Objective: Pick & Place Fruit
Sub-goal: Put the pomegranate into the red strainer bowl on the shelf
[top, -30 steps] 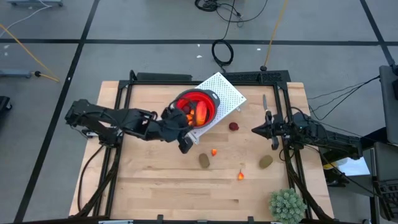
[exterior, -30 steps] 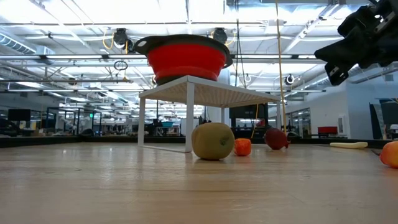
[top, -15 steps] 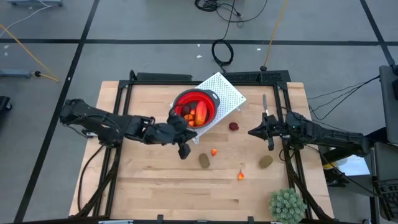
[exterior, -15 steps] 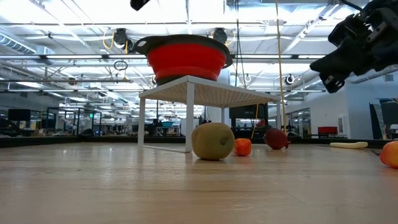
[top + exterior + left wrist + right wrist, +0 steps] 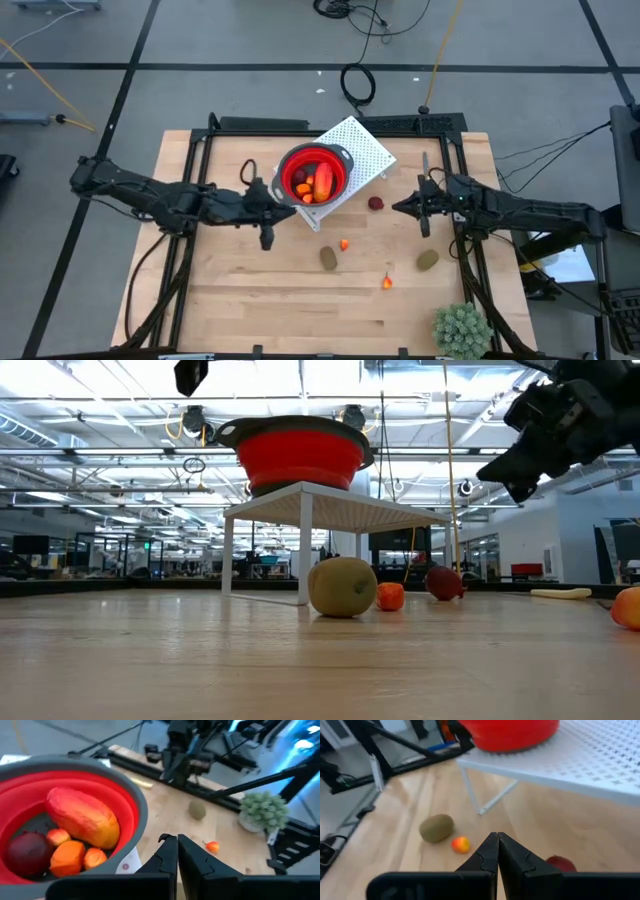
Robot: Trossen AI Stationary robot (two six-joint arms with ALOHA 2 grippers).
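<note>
- The pale wooden table (image 5: pixel 250 300) has bare boards across its near half; a black metal frame (image 5: pixel 300 125) runs along its edges, so low sweeps near the sides could catch on the rails.
- The white perforated stand (image 5: pixel 365 150) sits at the far middle and carries the round red bowl with grey rim (image 5: pixel 342 158); the bowl already holds a long red-orange fruit piece (image 5: pixel 82 817), a dark red ball (image 5: pixel 27 850) and small orange bits (image 5: pixel 67 857).
- The left gripper (image 5: pixel 266 238) hangs just beside the bowl, fingers pressed together and empty; I judge a drop done and this arm clear.
- The right gripper (image 5: pixel 424 222) hovers near the dark red fruit ball (image 5: pixel 376 203) on the table, fingers pressed together, holding nothing.
- Next it must spread its fingers and descend on a piece; the stand's edge lies close to that ball.
- Still on the boards, well apart: two brown-green oval fruits (image 5: pixel 328 258) (image 5: pixel 427 260) and two tiny orange bits (image 5: pixel 344 244) (image 5: pixel 387 282).
- The spiky green plant (image 5: pixel 460 328) stands at the near right corner, out of the way.
</note>
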